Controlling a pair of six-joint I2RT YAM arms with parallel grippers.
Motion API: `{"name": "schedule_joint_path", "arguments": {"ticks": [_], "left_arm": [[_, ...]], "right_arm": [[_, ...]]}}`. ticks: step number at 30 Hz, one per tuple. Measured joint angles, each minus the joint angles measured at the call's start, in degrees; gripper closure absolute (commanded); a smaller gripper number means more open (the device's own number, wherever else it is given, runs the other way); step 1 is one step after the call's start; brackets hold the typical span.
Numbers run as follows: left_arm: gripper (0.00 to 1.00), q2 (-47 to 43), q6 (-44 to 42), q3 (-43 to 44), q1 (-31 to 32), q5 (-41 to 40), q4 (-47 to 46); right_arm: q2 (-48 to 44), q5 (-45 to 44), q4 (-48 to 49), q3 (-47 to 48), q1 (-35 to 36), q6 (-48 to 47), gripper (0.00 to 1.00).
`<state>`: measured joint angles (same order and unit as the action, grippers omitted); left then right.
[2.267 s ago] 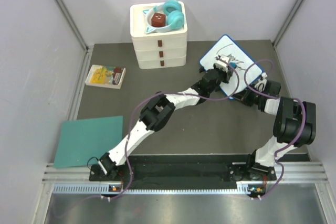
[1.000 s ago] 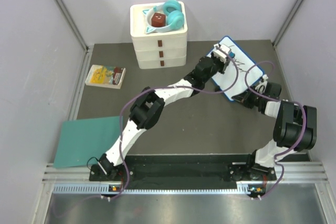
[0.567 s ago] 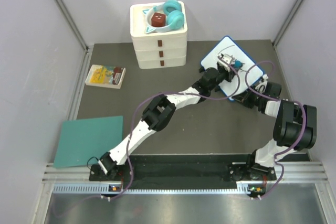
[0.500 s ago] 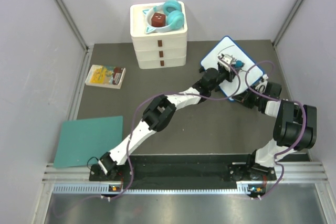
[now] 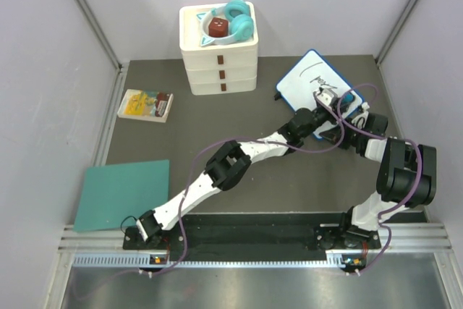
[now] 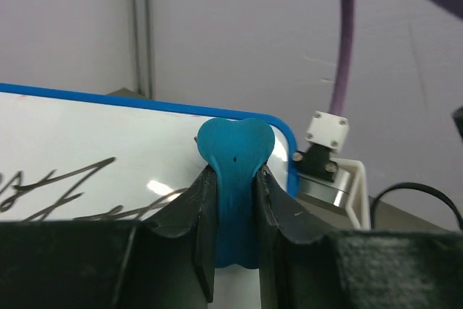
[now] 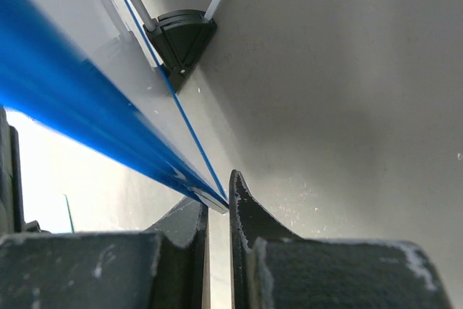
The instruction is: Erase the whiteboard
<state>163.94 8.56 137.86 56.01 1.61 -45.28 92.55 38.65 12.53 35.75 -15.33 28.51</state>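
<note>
The whiteboard (image 5: 309,81), white with a blue rim, lies tilted at the back right of the dark table. A black stroke shows on its far part. In the left wrist view the whiteboard (image 6: 108,135) bears black scribbles at the left. My left gripper (image 5: 337,98) is shut on a blue eraser (image 5: 349,99) at the board's right corner. The eraser (image 6: 233,171) rests on the board near its blue rim. My right gripper (image 5: 354,118) is shut on the whiteboard's blue rim (image 7: 79,124), with a black foot (image 7: 181,34) beyond.
A white drawer box (image 5: 219,59) stands at the back centre with teal headphones (image 5: 239,22) on top. A yellow booklet (image 5: 145,104) lies at the left. A teal sheet (image 5: 121,193) lies at the near left. Grey walls close both sides.
My left gripper has swept with the eraser from the board's middle to its right corner. Scribbles still show in the board's middle. The right arm has stayed on the rim.
</note>
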Motion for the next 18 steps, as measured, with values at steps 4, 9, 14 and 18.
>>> {"name": "schedule_joint_path", "arguments": {"ticks": [4,9,14,18], "left_arm": [[1.00,0.87,-1.01,0.55,-0.59,-5.81,-1.38],[1.00,1.99,1.66,0.92,-3.96,-11.54,-2.97],[1.00,3.08,6.29,1.62,-8.28,-14.21,-3.98],[1.00,4.44,9.62,4.15,-10.38,-13.00,-5.25]], "right_arm": [[0.00,0.02,-0.02,0.00,0.02,-0.02,1.00],[0.00,0.00,-0.02,0.00,0.00,-0.02,1.00],[0.00,0.02,0.00,0.00,0.02,-0.02,1.00],[0.00,0.02,0.00,0.00,0.00,-0.04,1.00]]}}
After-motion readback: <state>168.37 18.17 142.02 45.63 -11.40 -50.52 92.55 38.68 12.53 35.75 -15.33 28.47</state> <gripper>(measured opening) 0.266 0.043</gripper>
